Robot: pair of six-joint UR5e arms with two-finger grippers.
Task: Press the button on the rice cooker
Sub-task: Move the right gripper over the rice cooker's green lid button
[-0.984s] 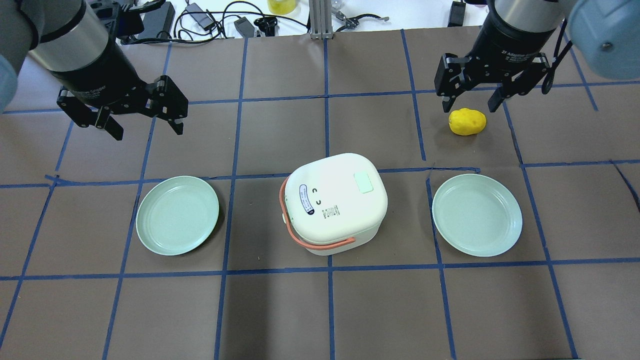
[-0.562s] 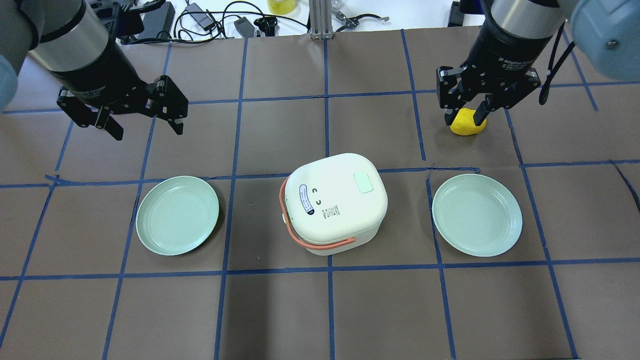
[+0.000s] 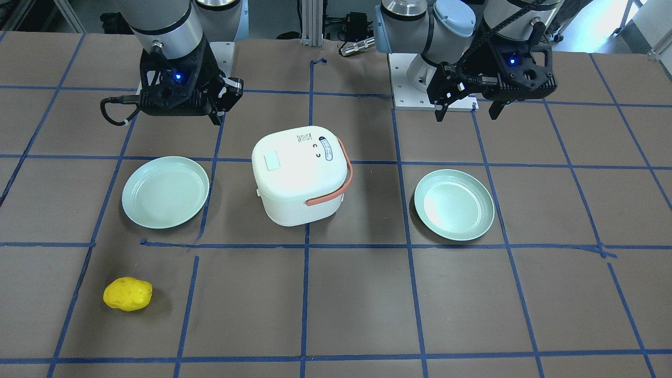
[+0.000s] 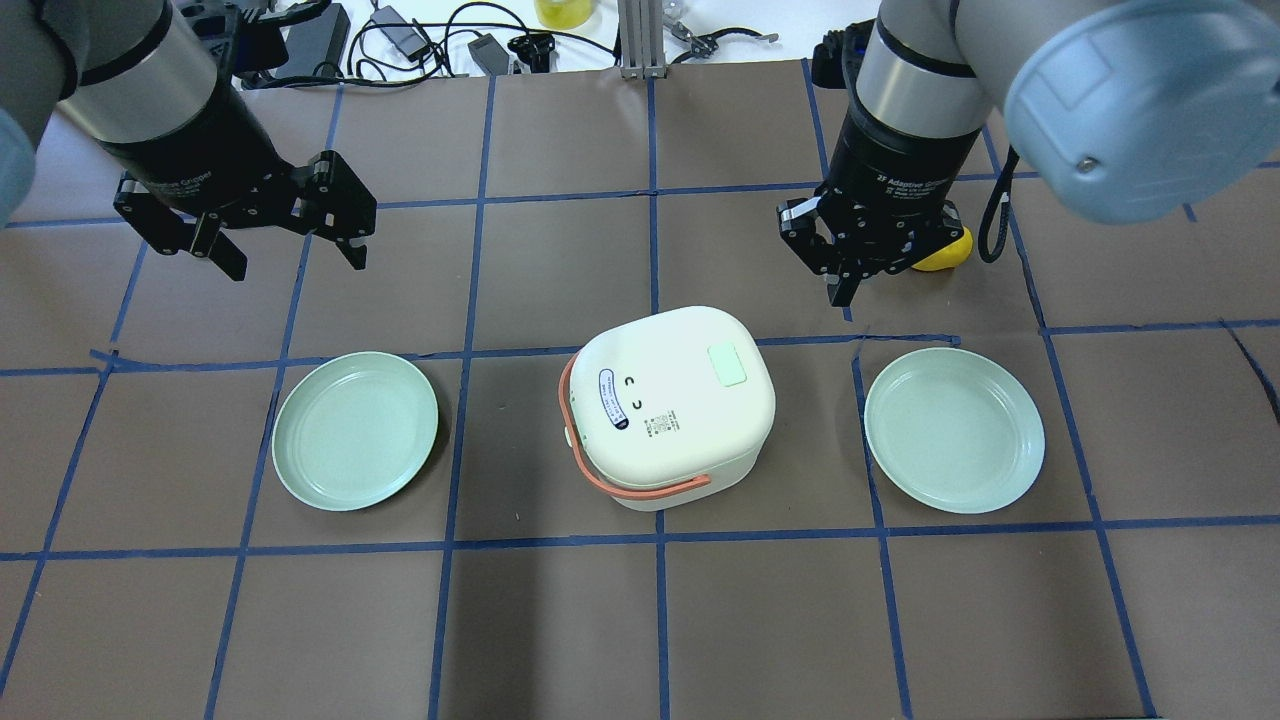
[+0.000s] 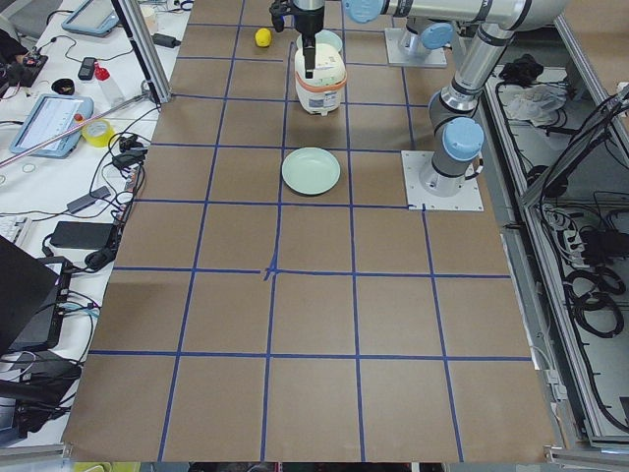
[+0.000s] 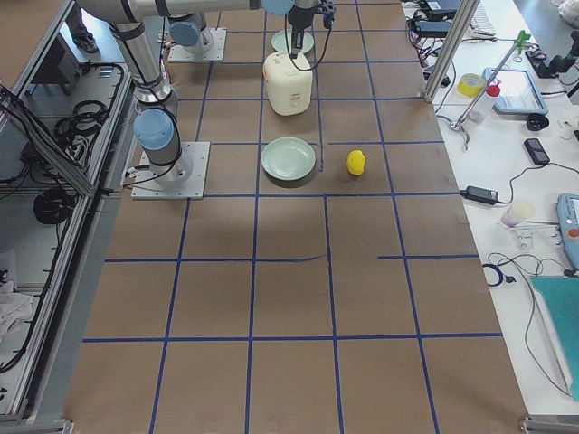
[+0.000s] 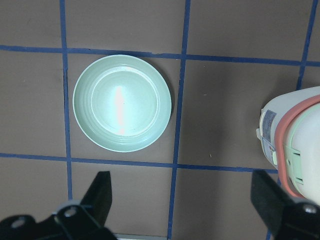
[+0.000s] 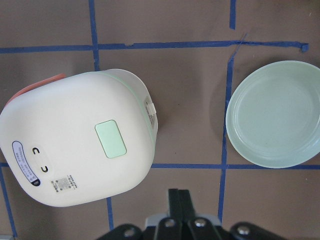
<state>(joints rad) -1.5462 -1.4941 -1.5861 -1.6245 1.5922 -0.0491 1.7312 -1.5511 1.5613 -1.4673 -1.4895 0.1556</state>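
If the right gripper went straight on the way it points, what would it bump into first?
Probably the bare table, in the gap between the rice cooker and the plate. The shut right gripper points down there, off to the side of the button, though depth is hard to judge.

Before me, the white rounded plastic rice cooker (image 4: 690,420) shines smooth; the brown tabletop (image 4: 560,620) under it looks matt, papery.

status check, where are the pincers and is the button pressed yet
Left pincer open, off to the side. Right pincer shut, short of the rice cooker, not yet over the button. Button bare; yellow object off the path.
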